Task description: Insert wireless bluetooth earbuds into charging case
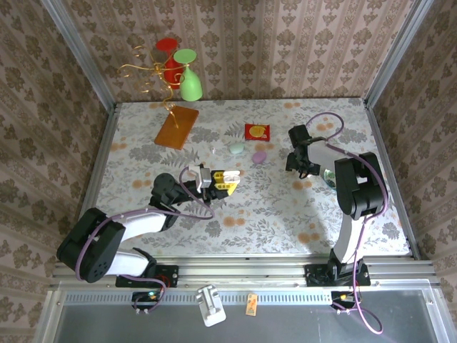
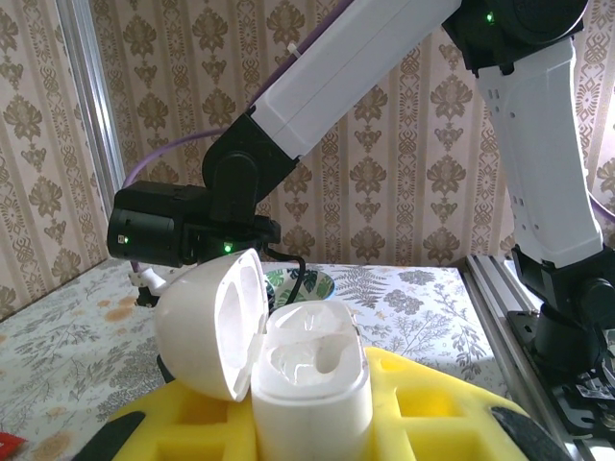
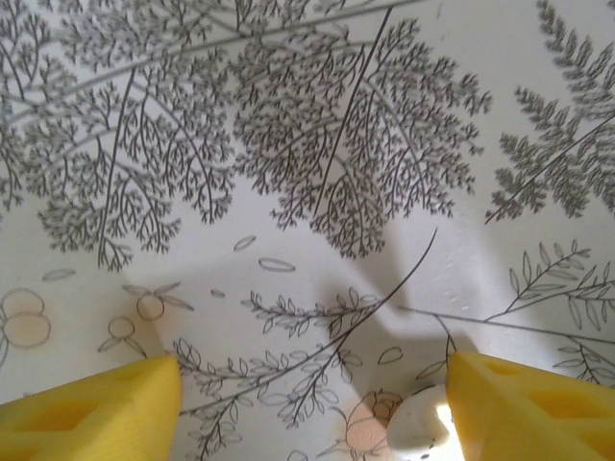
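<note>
Our left arm (image 1: 143, 218) lies low, stretched across the tabletop (image 1: 285, 214) toward its middle, and the left claw (image 1: 228, 181) is clamped on the white charging case (image 2: 309, 384), which stands upright with its lid (image 2: 211, 322) swung open to one side. Our right arm (image 1: 355, 193) stands folded at the elbow, wrist pointing straight down. The right claw (image 3: 314, 375) hangs spread wide close over the tabletop, with one pale earbud (image 3: 415, 424) lying there just beside one finger.
</note>
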`<act>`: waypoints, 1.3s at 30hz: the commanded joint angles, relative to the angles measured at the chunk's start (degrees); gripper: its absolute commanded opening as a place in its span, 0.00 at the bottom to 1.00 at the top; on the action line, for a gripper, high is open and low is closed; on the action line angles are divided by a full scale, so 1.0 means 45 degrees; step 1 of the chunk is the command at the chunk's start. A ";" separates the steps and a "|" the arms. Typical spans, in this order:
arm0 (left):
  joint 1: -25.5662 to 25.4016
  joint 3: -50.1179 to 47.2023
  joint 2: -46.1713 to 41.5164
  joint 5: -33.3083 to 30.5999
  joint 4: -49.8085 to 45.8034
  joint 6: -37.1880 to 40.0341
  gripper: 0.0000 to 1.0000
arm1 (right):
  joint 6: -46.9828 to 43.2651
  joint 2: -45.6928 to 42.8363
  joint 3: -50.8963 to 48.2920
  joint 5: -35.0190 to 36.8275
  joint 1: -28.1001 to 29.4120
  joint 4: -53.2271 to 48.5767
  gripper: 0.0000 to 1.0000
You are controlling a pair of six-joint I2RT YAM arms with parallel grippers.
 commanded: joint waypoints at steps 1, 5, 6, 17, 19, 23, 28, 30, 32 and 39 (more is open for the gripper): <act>0.0136 -0.0064 -0.0088 0.0129 0.0319 0.0295 0.09 | -0.0149 -0.0078 0.0180 -0.0753 -0.0039 -0.1220 0.74; 0.0136 -0.0045 -0.0068 0.0134 0.0317 0.0359 0.09 | -0.0071 -0.0293 -0.0203 -0.1499 -0.0037 -0.1270 0.74; 0.0136 -0.0034 -0.0083 0.0138 0.0332 0.0363 0.09 | -0.0019 -0.0380 -0.0315 -0.1603 -0.0043 -0.1184 0.74; 0.0141 -0.0225 -0.0342 0.0018 0.0316 0.0329 0.09 | 0.0272 -0.1167 -0.1134 -0.2152 0.0157 -0.0805 0.70; 0.0136 -0.0208 -0.0308 0.0039 0.0317 0.0319 0.09 | 0.0449 -0.1150 -0.1063 -0.1537 0.0132 -0.0832 0.67; 0.0136 -0.0154 -0.0284 0.0106 0.0319 0.0281 0.09 | 0.0591 -0.0983 -0.0728 -0.0852 -0.0037 -0.0875 0.61; 0.0136 -0.0219 -0.0283 0.0056 0.0321 0.0295 0.09 | 0.0404 -0.0814 -0.0274 -0.0807 -0.0431 -0.1068 0.59; 0.0139 -0.0220 -0.0246 0.0037 0.0317 0.0319 0.09 | 0.0301 -0.0598 -0.0028 -0.1105 -0.0650 -0.1178 0.57; 0.0136 -0.0182 -0.0186 0.0040 0.0319 0.0315 0.09 | 0.0184 -0.0258 0.0363 -0.1538 -0.0853 -0.1455 0.56; 0.0152 -0.0068 -0.0088 0.0066 0.0327 0.0378 0.09 | 0.0116 0.0904 0.1874 -0.2305 -0.1205 -0.3193 0.47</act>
